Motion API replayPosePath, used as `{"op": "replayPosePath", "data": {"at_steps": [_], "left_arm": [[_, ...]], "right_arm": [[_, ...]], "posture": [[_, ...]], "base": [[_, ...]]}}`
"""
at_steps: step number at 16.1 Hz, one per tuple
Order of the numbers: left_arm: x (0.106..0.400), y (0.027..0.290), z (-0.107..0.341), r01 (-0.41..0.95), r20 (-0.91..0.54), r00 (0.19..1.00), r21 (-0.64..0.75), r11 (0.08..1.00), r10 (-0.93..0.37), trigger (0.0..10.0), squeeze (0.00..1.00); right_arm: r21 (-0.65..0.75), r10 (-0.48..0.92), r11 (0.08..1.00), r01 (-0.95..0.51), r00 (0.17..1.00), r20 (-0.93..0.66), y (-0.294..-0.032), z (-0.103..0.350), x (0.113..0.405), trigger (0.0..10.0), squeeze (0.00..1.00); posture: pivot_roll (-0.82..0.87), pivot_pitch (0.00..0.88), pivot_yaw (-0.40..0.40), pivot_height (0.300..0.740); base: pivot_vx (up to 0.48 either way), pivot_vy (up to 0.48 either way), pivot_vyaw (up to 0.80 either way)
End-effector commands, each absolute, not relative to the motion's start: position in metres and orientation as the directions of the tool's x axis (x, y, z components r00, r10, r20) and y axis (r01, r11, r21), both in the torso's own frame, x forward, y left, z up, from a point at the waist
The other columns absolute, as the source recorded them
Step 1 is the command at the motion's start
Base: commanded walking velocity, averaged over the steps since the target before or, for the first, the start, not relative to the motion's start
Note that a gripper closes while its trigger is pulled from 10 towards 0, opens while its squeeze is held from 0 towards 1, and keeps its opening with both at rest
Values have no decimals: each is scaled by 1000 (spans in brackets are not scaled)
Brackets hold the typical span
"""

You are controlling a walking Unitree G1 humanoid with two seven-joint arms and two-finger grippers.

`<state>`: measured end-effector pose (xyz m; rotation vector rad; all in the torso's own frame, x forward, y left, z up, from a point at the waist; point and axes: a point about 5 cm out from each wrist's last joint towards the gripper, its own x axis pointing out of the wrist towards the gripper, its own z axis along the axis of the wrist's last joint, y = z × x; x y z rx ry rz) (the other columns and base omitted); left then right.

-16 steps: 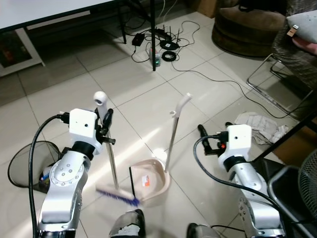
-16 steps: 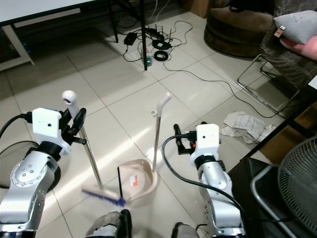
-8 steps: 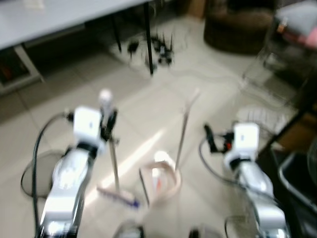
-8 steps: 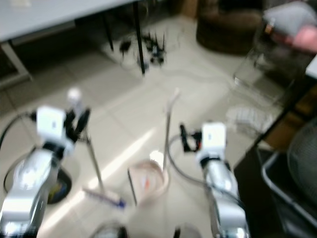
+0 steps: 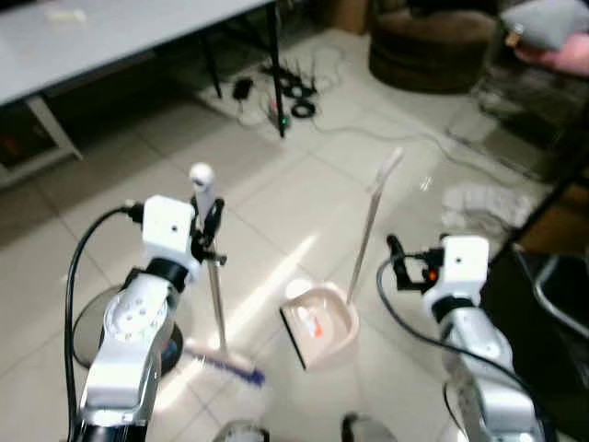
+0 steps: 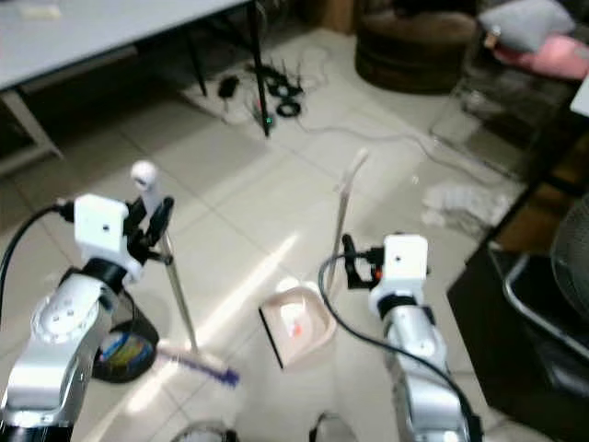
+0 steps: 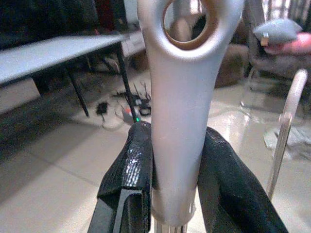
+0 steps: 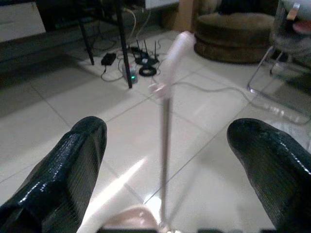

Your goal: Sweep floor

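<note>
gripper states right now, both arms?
Left gripper: shut on the broom handle, near its top.
Right gripper: open, holding nothing; the dustpan handle stands ahead of its fingers.

A grey table on black legs stands at the far side of the tiled floor, and a tangle of black cables and adapters lies at the foot of one leg; a thin cable runs from there across the tiles toward a crumpled white cloth. A dark brown round pouffe sits in the far corner, with a grey cushion and a pink one near it; a dark bin stands on the tiles at the near left, something blue inside it.
</note>
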<state>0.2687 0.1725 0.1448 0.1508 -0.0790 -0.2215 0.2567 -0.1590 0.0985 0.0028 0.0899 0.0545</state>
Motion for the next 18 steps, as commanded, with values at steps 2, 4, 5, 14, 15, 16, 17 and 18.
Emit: {"op": "replayPosePath", "data": {"at_steps": [2,4,5,14,15,16,17,18], "left_arm": [[271,175,152,206,86,971,182,961,-225,10000,0],[272,167,151,246,86,959,220,944,-270,10000,0],[272,166,151,249,86,958,217,944,-273,10000,0],[277,163,151,255,101,955,209,944,-280,10000,0],[277,163,151,255,100,955,205,945,-279,10000,0],[278,163,151,254,99,956,198,947,-277,10000,0],[281,165,150,247,98,959,171,954,-266,10000,0],[282,165,151,245,105,958,169,955,-265,10000,0]], "right_arm": [[15,58,998,-57,995,-78,-157,103,256,10000,0],[20,38,999,-37,996,-75,-160,104,254,10000,0],[21,32,999,-31,997,-75,-160,104,254,10000,0],[3,2,1000,-2,997,-77,-162,106,254,10000,0],[4,0,1000,0,997,-79,-163,105,255,10000,0],[5,-1,1000,1,997,-81,-163,105,255,10000,0],[5,-2,1000,3,997,-82,-163,105,255,10000,0],[5,-3,1000,4,997,-83,-163,105,255,10000,0]], "posture": [[4,125,51,740],[0,124,55,740],[-2,123,57,740],[-9,119,60,740],[-11,118,60,740],[-11,117,59,740],[-14,115,60,740],[-14,114,60,740]], "base": [[0,409,-800],[0,0,-800],[0,-304,-800],[0,-480,-148],[0,-480,0],[0,-480,0],[0,0,-800],[0,356,-800]]}}
